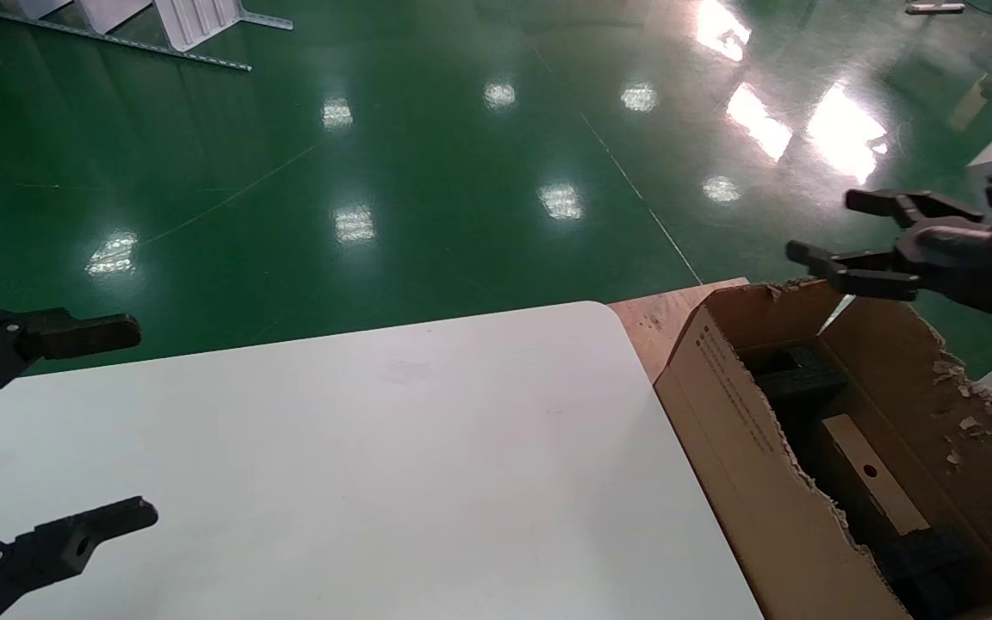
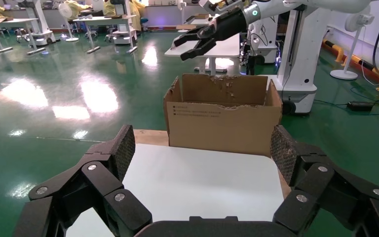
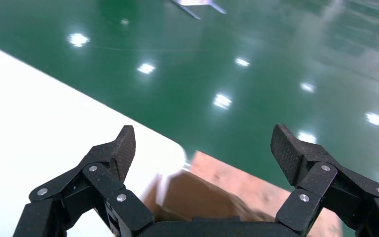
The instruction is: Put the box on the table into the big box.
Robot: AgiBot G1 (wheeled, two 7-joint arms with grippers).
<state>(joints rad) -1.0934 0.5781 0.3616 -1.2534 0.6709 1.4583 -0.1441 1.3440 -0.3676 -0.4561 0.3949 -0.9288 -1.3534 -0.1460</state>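
Observation:
The small brown box (image 1: 873, 484) with a round hole in its top lies inside the big box (image 1: 746, 448), between black foam blocks (image 1: 797, 379). The big box stands at the right end of the white table (image 1: 375, 448). My right gripper (image 1: 832, 232) is open and empty, raised above the big box's far edge; it also shows in the left wrist view (image 2: 190, 44). My left gripper (image 1: 130, 422) is open and empty over the table's left end. In the left wrist view the big box (image 2: 222, 118) stands beyond the table (image 2: 197, 182).
A wooden board (image 1: 651, 319) lies under the big box at the table's far right corner. Shiny green floor (image 1: 375, 172) lies beyond the table. A white robot base (image 2: 306, 59) and other tables stand behind the big box.

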